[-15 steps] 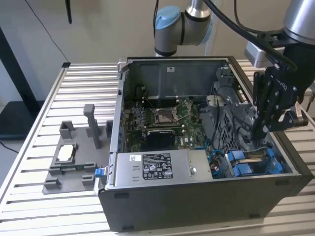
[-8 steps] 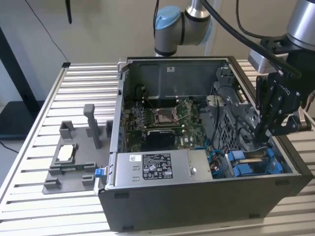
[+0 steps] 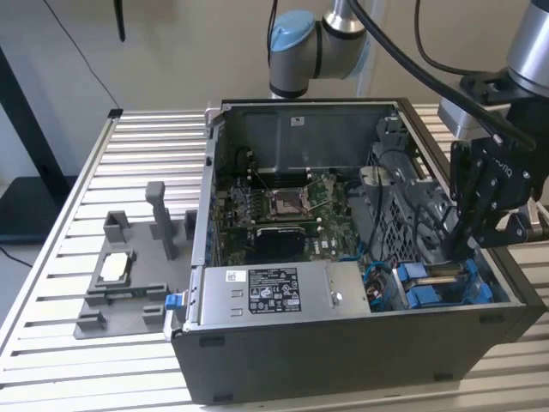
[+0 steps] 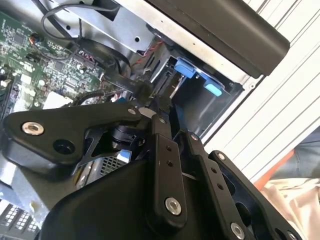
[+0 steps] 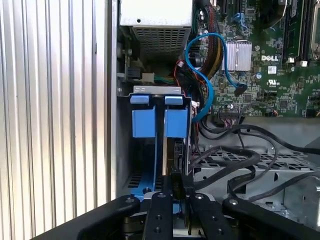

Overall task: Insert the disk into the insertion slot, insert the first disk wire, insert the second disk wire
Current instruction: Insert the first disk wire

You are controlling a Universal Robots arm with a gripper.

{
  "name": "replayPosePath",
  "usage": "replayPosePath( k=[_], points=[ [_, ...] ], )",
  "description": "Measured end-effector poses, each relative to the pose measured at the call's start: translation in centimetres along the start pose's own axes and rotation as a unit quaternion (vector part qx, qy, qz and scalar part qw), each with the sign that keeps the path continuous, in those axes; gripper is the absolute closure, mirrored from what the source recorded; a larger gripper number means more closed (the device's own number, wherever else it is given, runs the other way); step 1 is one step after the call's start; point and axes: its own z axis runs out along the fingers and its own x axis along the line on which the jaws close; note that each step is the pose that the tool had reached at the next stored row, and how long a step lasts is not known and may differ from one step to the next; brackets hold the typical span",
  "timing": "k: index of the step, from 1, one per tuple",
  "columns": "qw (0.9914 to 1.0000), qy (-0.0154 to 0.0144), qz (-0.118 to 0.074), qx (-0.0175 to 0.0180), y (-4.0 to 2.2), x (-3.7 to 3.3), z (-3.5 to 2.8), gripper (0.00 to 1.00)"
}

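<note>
The gripper [image 3: 459,249] reaches down into the open computer case [image 3: 343,365]. It is on the exterior view's right, at about 4 o'clock from the motherboard [image 3: 283,202]. The silver power-supply box [image 3: 274,292] lies at about 6 o'clock from that board. The tips of the gripper are low in the insertion slot [image 3: 446,276], the dark metal bay with blue rails.

In the first wrist view, two blue brackets stand side by side in the bay. The disk [image 5: 176,122] looks to be the one in line with the gripper [image 5: 179,195]. It stands on its edge inside the slot, so I think that step is done. Very little of its grey body shows.

The fingers [image 5: 159,215] are pinched close together, with a thin dark piece between them. A black disk wire [image 5: 235,159] loops over the metal cage right up to them. I think they grip the plug at the end of that wire, just beside the edge of the disk. I cannot tell if the plug is pushed in.

The wire is light, soft and bendy, so it will flop if held by the cord. The plug is small and hard, and that is the place to hold it. Its little contacts can bend, so it should go in straight and gently. The disk is heavier, stiff and easy to hurt, and its blue bracket is the safe part to touch.
</note>
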Motion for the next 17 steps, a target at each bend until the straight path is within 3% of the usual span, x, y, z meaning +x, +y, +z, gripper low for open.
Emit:
replayPosePath(
  k=[6,17],
  points=[
    [1.00000,0.0002,0.000,0.0010,0.00,0.00,0.45,0.81],
    [1.00000,0.0008,0.000,0.0011,0.03,-0.09,0.52,0.81]
  ],
)
